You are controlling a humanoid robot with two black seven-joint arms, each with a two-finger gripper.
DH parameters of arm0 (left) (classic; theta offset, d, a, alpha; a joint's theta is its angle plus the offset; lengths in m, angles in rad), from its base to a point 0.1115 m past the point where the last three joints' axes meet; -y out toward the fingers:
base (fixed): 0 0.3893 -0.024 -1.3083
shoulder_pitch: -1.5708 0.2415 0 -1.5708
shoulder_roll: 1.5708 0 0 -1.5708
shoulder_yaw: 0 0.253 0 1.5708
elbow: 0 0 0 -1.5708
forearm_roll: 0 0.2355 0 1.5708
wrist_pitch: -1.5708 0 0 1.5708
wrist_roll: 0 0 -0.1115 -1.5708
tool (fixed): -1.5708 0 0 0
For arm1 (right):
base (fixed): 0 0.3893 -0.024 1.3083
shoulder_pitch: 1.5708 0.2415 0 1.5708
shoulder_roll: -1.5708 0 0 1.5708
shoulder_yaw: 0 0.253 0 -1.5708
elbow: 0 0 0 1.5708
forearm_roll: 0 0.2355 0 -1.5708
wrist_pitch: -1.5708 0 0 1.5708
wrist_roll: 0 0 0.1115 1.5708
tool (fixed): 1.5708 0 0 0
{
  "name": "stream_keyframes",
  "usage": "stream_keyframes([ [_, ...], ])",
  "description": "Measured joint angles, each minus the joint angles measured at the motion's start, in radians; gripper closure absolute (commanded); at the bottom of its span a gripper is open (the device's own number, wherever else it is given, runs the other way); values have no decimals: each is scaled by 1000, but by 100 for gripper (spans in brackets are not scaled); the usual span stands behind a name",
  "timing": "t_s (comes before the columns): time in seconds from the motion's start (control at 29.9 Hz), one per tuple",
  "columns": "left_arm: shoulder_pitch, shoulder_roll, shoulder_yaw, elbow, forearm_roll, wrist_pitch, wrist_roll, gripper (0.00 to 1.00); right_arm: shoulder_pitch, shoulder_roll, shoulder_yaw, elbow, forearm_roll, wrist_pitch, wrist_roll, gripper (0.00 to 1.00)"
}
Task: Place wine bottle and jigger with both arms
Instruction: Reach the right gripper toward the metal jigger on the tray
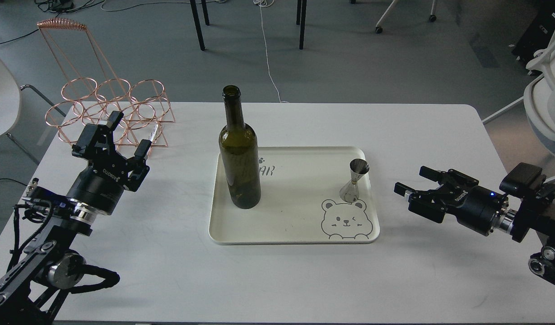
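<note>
- Surface (277,280): white; the near strip in front of the tray carries nothing, only arm links at both lower corners.
- Left claw (129,133): spread wide, holding nothing, raised off the surface and pointing up and away, well left of the tray. It sits nearer the wire rack than the bottle.
- Right claw (412,181): also spread and empty, fingers pointing left toward the tray, just off its right edge. Level with the jigger, so it looks lined up on that side.
- Tray (223,225): cream, bear print in the near right corner, centred between the arms. Both task items stand on it.
- Wine bottle (239,153): upright on the tray's left part, uncorked, dark green, no claw touching it. Left half fits the left arm's reach.
- Jigger (355,180): upright by the tray's right rim, just behind the bear print, untouched. Well apart from the bottle, so each arm has clearance.
- Judgement: both items look already set down, both claws clear. Either the placing is done or the grasp has not begun; cannot say which.
- Wire rack (119,108): copper, ring cells, at the far left corner of the surface, behind the left claw. No bottles in it.
</note>
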Motion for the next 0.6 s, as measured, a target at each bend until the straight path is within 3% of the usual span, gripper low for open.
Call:
stream_keyframes([
  [0.27,0,-1,0,-2,1,1,0,2,5,204,-2,-192,-89,-52,0,5],
  [0.43,0,1,0,-2,1,2,0,2,16,289,-2,-262,-96,-53,0,12],
  [0.5,0,1,0,-1,1,2,0,2,25,318,-2,-287,-96,-53,0,22],
  [0.6,0,1,0,-2,1,2,0,2,38,344,-2,-315,-96,-53,0,56],
])
